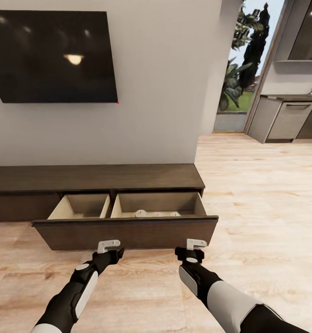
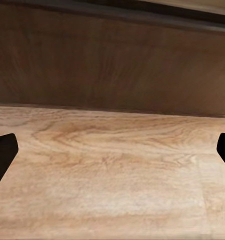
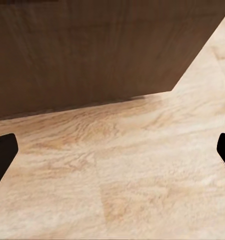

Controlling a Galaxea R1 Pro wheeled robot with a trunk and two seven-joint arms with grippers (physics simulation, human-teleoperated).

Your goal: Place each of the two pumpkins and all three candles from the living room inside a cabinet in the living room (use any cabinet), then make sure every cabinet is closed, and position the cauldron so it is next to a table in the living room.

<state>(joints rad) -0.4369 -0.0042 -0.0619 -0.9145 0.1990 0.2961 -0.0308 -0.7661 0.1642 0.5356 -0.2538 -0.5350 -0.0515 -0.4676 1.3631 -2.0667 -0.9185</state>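
The long, low dark brown cabinet (image 1: 95, 178) stands against the wall under a TV, with its wide drawer (image 1: 128, 233) pulled out. The drawer has two pale beige compartments. In the right one, the pale tops of small round things, apparently the candles (image 1: 140, 213), just show above the drawer front. My left gripper (image 1: 108, 245) and right gripper (image 1: 196, 243) hover close in front of the drawer front, low over the floor. Both are open and hold nothing. The wrist views look at the drawer front (image 2: 112, 60) (image 3: 92, 50), with fingertips (image 2: 2, 155) (image 3: 2, 155) wide apart. The pumpkins and the cauldron are out of view.
A black TV (image 1: 54, 55) hangs on the white wall above the cabinet. Light wooden floor (image 1: 266, 208) stretches to the right toward grey kitchen units (image 1: 285, 120) and a glass door with plants (image 1: 234, 78) outside.
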